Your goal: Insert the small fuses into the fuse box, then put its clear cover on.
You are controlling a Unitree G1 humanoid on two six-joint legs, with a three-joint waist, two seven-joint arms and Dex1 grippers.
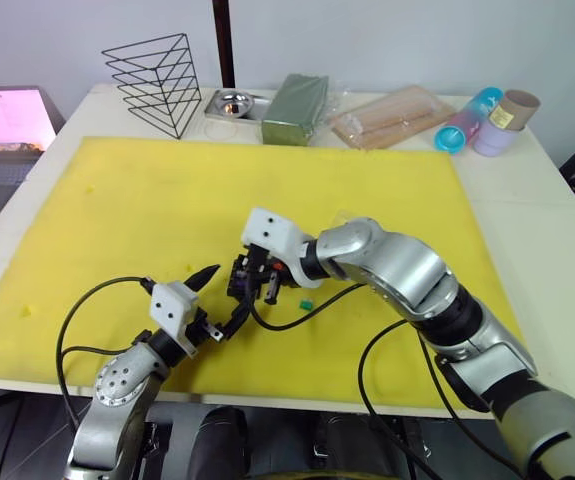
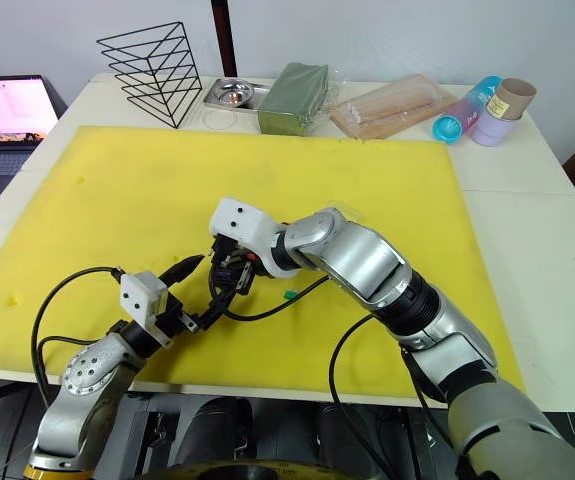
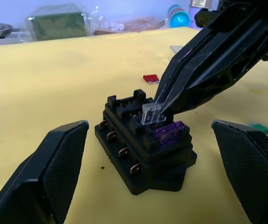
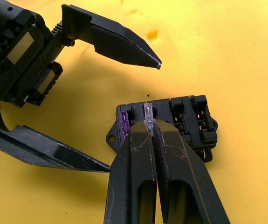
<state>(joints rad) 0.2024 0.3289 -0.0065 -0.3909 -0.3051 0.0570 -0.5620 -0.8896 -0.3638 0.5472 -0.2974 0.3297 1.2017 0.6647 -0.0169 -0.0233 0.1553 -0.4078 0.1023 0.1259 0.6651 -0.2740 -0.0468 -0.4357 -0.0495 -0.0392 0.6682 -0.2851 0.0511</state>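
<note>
fuse box (image 1: 241,278) mostly hidden behind right claw (image 4: 148,122), laptop (image 1: 5,125) cut off at edge

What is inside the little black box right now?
The fuse box has a purple fuse pushed into one end slot. The right pincer holds the clear fuse at the next slot. Other slots look empty; their depths are hidden.

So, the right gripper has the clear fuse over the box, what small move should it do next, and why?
Probably press straight down. The right gripper is shut on the clear fuse, which sits at a slot of the fuse box beside the seated purple fuse but stands higher than it. The open left gripper flanks the box without touching it.
</note>
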